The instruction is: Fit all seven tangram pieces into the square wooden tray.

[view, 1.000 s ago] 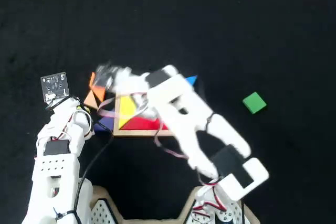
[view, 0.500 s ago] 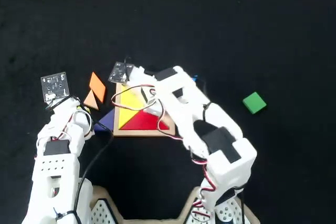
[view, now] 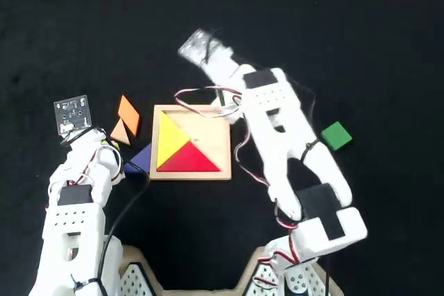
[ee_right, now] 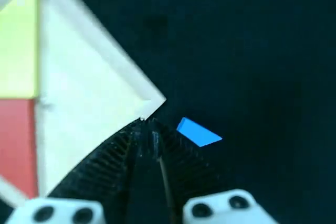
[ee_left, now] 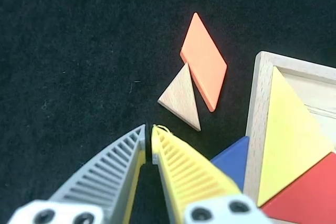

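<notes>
Square wooden tray point(view: 214, 136), mid-frame in the high view, holding yellow triangle point(view: 168, 140) and red triangle point(view: 189, 161). Left of it: orange parallelogram point(view: 128, 114), pale wood triangle point(view: 121, 132), dark blue triangle point(view: 141, 159); green square point(view: 336, 135) at right. Left gripper point(ee_left: 148, 128) and right gripper point(ee_right: 148, 123): jaws together, empty.

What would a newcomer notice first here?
The square wooden tray at the table's middle holds a large yellow triangle and a large red triangle. Left of it lie an orange parallelogram and a pale wooden triangle; a green square block sits alone far right.
</notes>
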### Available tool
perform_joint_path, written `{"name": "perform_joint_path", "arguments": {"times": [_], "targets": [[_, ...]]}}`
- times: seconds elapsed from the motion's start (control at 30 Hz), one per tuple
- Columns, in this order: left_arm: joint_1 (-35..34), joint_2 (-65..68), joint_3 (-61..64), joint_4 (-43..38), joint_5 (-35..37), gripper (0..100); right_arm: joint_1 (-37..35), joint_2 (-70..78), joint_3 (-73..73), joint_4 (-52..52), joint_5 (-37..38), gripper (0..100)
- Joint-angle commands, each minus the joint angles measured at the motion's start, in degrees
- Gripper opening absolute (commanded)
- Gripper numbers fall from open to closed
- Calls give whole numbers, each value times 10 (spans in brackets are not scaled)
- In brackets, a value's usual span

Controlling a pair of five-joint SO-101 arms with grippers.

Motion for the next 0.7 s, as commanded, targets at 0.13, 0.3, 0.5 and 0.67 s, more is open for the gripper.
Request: {"name": "perform_joint_path", "arguments": {"times": [0.13,0.3,0.5,0.67], "targets": [[0,-10,-3,-11,-2,30,85,-69,45,-55,-69,11],[2,-10,-3,-11,-4,30,164,-161,111,-57,-152,11],[5,-10,3,-11,-2,30,159,-228,303,-251,-135,11],[5,-10,4,-11,-2,30,191,-262,330,-283,-182,11]]}}
